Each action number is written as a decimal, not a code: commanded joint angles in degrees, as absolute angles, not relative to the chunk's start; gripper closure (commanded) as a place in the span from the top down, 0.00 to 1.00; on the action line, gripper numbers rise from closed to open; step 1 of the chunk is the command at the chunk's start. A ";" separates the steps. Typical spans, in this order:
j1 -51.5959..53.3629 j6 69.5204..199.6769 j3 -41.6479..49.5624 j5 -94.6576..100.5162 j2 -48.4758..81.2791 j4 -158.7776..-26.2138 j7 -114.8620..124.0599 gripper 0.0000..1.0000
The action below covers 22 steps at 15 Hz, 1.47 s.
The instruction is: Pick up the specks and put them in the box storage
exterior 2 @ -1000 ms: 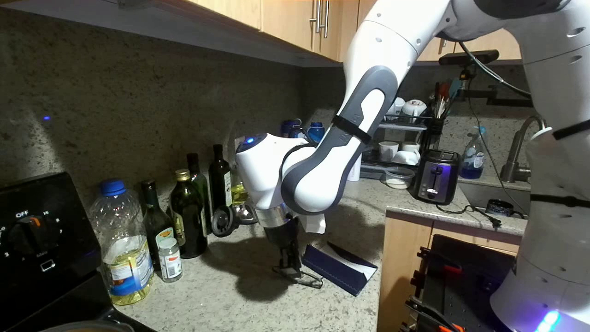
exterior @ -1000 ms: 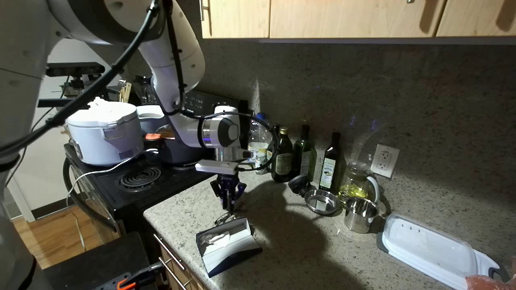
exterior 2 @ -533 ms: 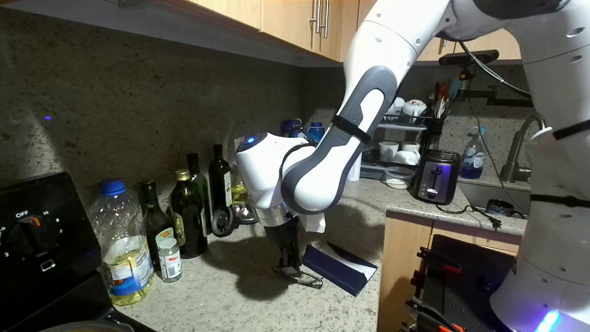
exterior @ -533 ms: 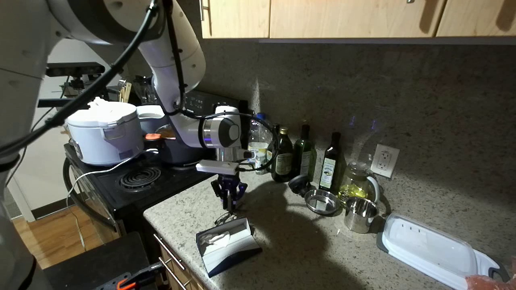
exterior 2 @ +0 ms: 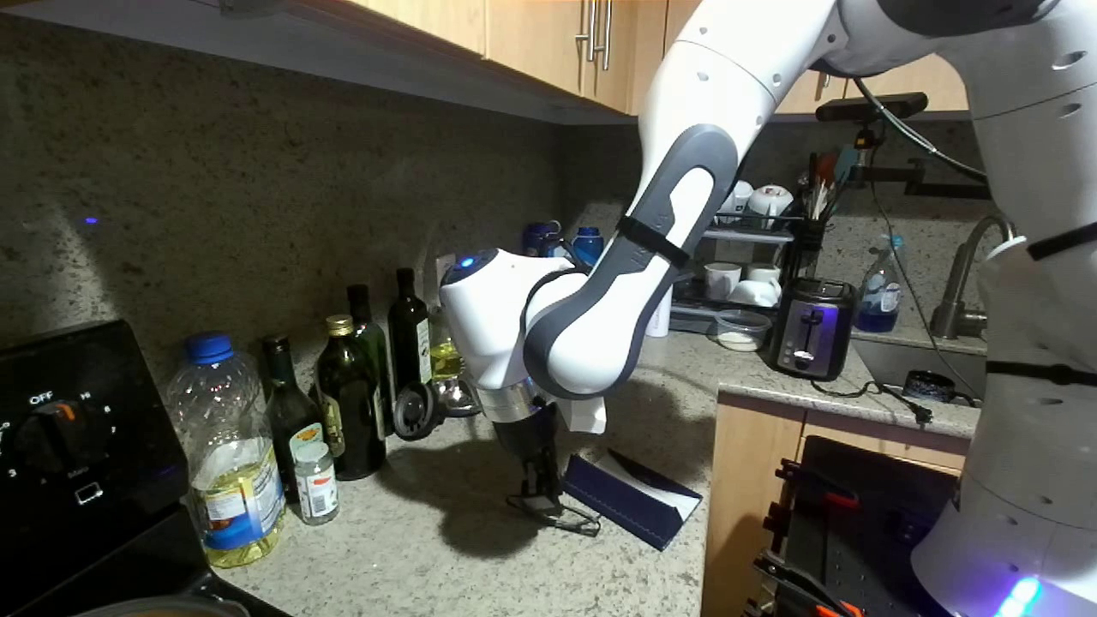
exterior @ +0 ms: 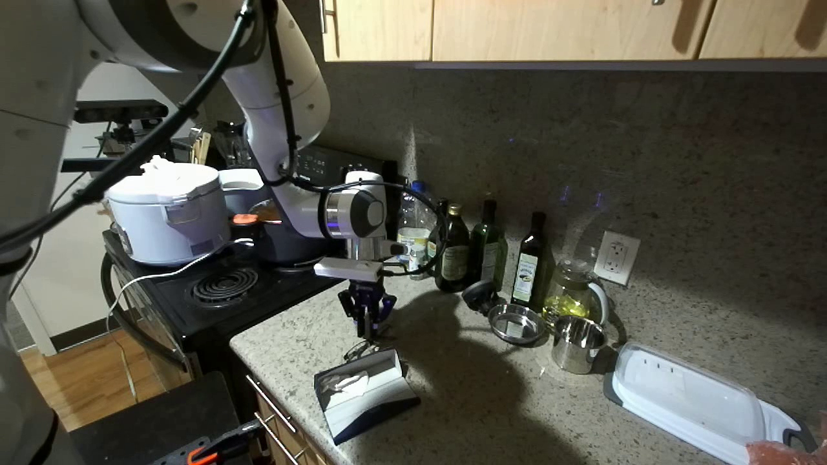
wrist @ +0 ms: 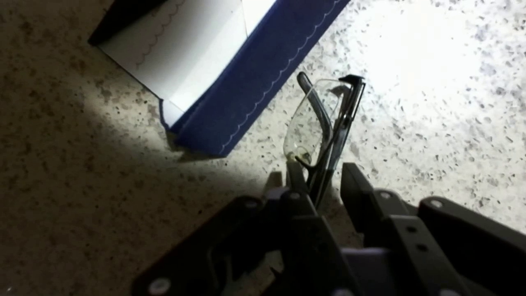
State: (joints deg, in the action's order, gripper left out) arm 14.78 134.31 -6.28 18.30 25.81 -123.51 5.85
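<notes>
The specks (wrist: 345, 119) lie folded on the counter, a clear lens and dark temples showing in the wrist view; they also show in both exterior views (exterior 2: 572, 520) (exterior: 356, 352). The box storage (wrist: 263, 78) lies open beside them, navy outside and pale inside; it shows in both exterior views (exterior 2: 621, 506) (exterior: 378, 395). My gripper (wrist: 323, 174) points down at the specks, also in both exterior views (exterior 2: 543, 490) (exterior: 368, 330). Its jaws are apart with part of the specks between them, close to the left finger. A gap shows to the right finger. The near end of the specks is hidden.
A pale crumpled cloth (exterior: 345, 385) lies in the case. Bottles (exterior: 453, 252), a steel dish (exterior: 515, 324), a steel cup (exterior: 578, 343) and a jug (exterior: 574, 297) stand along the wall. A white tray (exterior: 691, 400) lies further along. The counter edge is near the case.
</notes>
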 commanded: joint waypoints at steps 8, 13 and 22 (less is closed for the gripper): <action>14.85 133.16 -6.04 17.68 25.64 -123.28 5.80 0.07; 15.15 133.07 -5.94 18.07 25.10 -123.48 6.25 0.02; 15.79 133.81 -5.81 19.13 22.68 -125.23 7.53 0.00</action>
